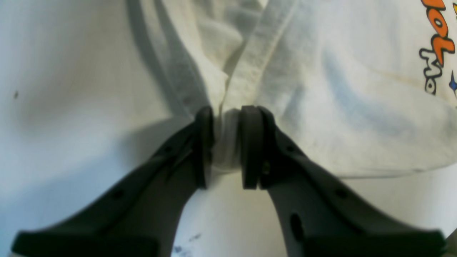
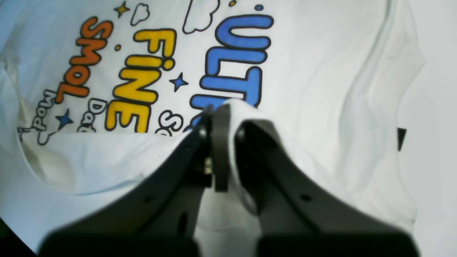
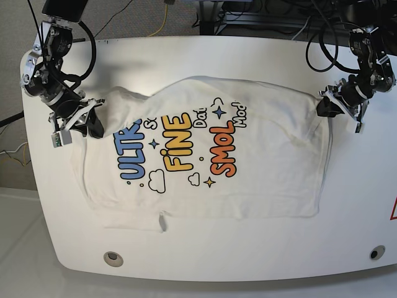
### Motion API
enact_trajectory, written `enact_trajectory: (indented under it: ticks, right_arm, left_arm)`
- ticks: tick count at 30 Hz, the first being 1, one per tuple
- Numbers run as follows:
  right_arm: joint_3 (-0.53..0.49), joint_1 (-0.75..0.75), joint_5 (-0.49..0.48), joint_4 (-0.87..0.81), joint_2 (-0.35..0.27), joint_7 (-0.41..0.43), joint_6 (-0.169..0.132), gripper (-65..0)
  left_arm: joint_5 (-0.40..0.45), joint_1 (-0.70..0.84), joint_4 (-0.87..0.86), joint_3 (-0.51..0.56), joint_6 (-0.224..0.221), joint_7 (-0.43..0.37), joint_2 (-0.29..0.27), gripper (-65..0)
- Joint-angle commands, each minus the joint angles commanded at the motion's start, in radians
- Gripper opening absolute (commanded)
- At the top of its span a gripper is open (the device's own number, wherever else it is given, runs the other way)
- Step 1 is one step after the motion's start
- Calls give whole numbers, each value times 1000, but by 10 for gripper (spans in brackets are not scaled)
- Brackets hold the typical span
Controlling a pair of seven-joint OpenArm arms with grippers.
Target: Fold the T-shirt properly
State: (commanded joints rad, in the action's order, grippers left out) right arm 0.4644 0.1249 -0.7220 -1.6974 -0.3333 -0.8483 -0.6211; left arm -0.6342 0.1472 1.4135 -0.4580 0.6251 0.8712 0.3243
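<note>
The large white cotton T-shirt (image 3: 248, 155) with cartoon lettering is spread on the white counter (image 3: 205, 261), barely folded; its edges are pinched by the closed left tool (image 1: 226, 142) and right tool (image 2: 228, 142).

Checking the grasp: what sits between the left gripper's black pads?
A pinched fold of the white printed cotton T-shirt fills the gap between the left gripper pads, shown in the left wrist view.

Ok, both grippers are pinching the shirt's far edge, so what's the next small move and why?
Probably pull the left gripper's corner outward, away from the right gripper, to stretch the edge taut. The left gripper and right gripper each clamp cloth, and the T-shirt has its far edge only partly folded over the print.
</note>
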Motion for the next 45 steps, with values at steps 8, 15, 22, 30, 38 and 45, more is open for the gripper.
enact_trajectory:
  ticks: [8,15,22,30,38,45]
  right_arm:
    - [2,-2,-1,1,0,1,-2,-650]
    - [4,0,1,1,1,-3,-1,-650]
    - [3,-2,4,0,0,-4,1,-650]
    - [7,0,2,-1,-2,-7,-1,-650]
    - [8,1,0,-4,-1,-13,0,-650]
    - [6,-4,7,-4,-1,-4,1,-650]
  left_arm:
    - [-8,7,-15,-6,-4,-7,1,-433]
    - [-5,17,-18,-6,-15,-17,9,-377]
    - [22,25,-13,7,-24,-84,10,-174]
    - [59,33,-29,-58,-21,-102,12,-151]
    - [49,34,-29,-105,-6,-108,8,-471]
    - [33,34,-1,-70,2,-90,1,-650]
